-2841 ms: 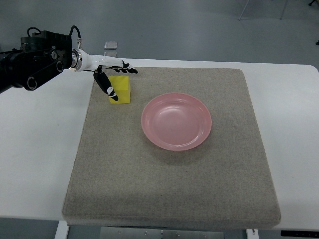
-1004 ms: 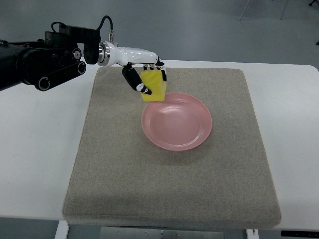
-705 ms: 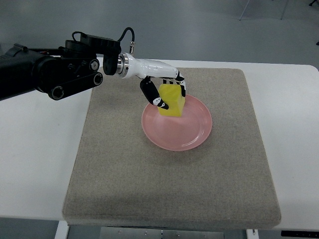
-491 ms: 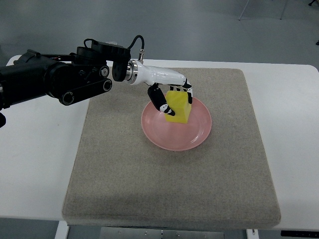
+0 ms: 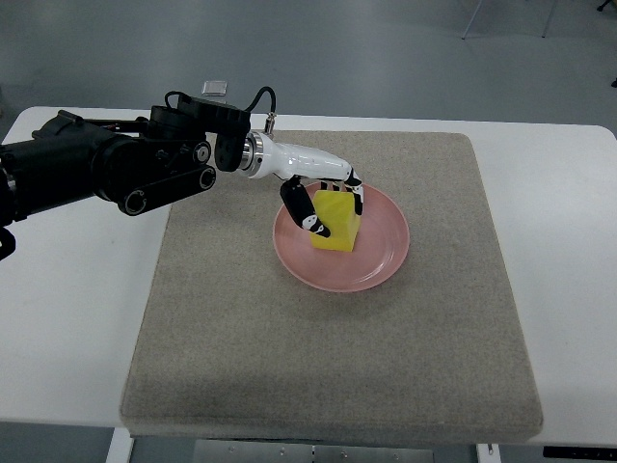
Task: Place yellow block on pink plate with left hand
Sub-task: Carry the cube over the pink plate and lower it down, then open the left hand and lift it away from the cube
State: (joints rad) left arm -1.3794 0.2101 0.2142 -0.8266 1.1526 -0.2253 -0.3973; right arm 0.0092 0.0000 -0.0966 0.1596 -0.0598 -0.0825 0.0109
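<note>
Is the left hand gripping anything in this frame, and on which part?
Yes: the left hand grips the yellow foam block by opposite side faces, thumb on its left, low over the pink round plate.

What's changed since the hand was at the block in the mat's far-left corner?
The left hand closed on the yellow block, lifted it off the mat and carried it right and toward the camera. The block now sits low inside the pink plate, fingers still around it. The plate and mat have not moved.
</note>
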